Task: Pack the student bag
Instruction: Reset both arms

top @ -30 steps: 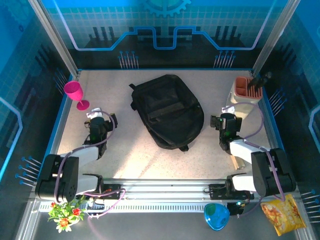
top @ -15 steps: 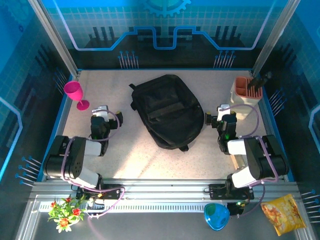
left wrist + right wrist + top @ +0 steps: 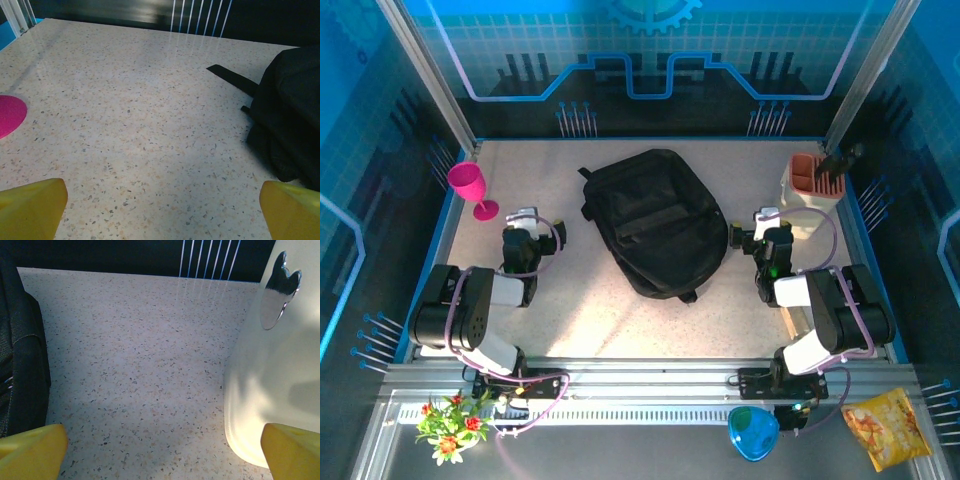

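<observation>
A: Left gripper [image 3: 160, 212], what do we log?
B: Spread wide. We see its yellow fingers [image 3: 31, 206] far apart with only bare bench [image 3: 570, 310] between them. It holds nothing and touches nothing.
A: Right gripper [image 3: 160, 452]?
B: Same: spread wide, empty, bench speckle between the tips.
A: Where's the student bag [image 3: 655, 225]?
B: Lying flat mid-bench. We put the left gripper at its 9 o'clock and the right at its 3 o'clock, both near it but apart. One strap [image 3: 232, 80] lies out on the bench at the bag's 10 o'clock.
A: Anything else?
B: A pink goblet [image 3: 470, 187] at 10 o'clock of the bench and a beige holder [image 3: 808, 195] at 2 o'clock, just beside the right gripper, with no contact that we can see.
</observation>
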### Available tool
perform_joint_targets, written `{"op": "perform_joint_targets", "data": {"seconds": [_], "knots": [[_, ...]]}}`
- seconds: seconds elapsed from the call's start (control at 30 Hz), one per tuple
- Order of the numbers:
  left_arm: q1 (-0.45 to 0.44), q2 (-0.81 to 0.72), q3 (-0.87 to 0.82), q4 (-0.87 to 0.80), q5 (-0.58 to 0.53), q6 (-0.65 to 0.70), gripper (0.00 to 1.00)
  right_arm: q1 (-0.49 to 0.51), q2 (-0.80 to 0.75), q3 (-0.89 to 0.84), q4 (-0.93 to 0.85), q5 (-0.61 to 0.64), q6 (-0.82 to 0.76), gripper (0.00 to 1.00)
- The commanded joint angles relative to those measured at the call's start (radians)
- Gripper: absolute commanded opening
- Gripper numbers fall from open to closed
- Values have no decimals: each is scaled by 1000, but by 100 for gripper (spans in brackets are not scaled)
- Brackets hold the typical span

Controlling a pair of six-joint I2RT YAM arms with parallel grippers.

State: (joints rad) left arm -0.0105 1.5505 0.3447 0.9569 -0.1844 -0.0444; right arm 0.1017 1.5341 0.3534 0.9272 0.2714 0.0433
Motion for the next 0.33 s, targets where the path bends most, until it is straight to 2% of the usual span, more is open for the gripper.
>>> {"op": "perform_joint_targets", "data": {"seconds": [0.0,0.3], "knots": [[-2,5,30,-17,33,28,99,-11,9,17,20,-2,-11,100],[-3,7,35,-24,32,29,99,-12,9,16,20,-1,-10,100]]}}
